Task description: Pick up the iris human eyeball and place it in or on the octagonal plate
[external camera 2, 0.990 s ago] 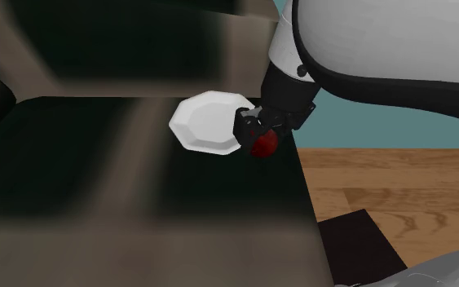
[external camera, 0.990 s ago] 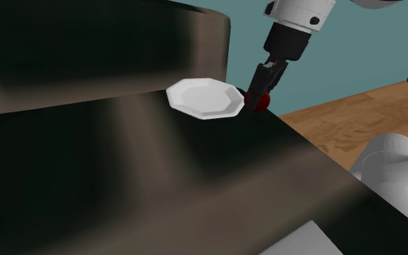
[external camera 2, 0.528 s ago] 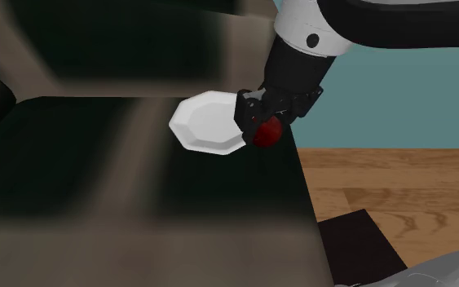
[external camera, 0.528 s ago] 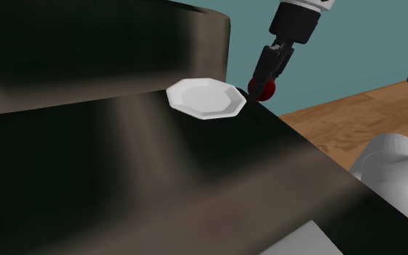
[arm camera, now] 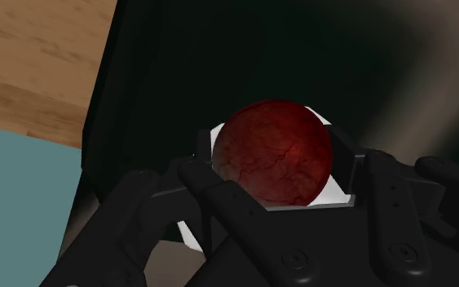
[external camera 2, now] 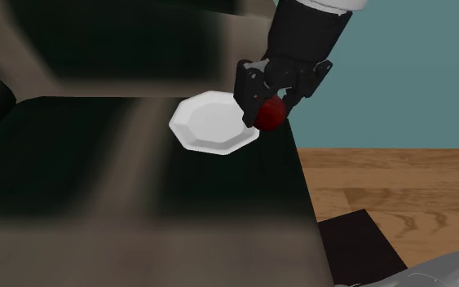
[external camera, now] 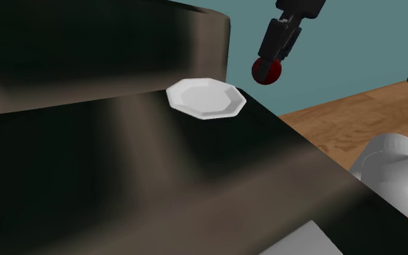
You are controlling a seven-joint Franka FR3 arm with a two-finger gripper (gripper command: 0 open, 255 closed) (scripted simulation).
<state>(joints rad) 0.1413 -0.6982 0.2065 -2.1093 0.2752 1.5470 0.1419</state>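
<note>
White octagonal plate (external camera: 206, 98) lies flat on the dark surface (external camera: 159, 181), near its far right corner as the shoulder view has it, rim close to the edge. Shallow well, raised rim, face plain white.

The eyeball (arm camera: 272, 152) is a dark red ball with fine veins across it in the wrist view. It is not on the plate. It hangs in the air off the surface, clasped in the gripper (external camera: 267, 67). The two black fingers (arm camera: 219, 200) are set narrow and press the ball from both sides, and the ball bulges out past the fingertips.

Position:
- **Shoulder view:** the ball is above the plate's rim and to its right, seen against the teal wall (external camera: 354, 51), out by the surface's corner.
- **Second exterior view:** the ball overlaps the plate's right rim in the picture. Cannot tell whether it is straight above the rim or beside it.
- **Wrist view:** white bits of the plate show behind the ball on either side, with dark surface around them. The surface's edge, wood floor (arm camera: 32, 65) and wall lie beyond.

Arm: the black hand comes in from the shoulder view's top edge on a slight slant, fingers pointing down toward the corner. In the second exterior view the black wrist section stands above the gripper, with a white link at the top edge. The rounded pale arm base (external camera: 390, 170) sits at the shoulder view's lower right, over the wood floor.
</note>
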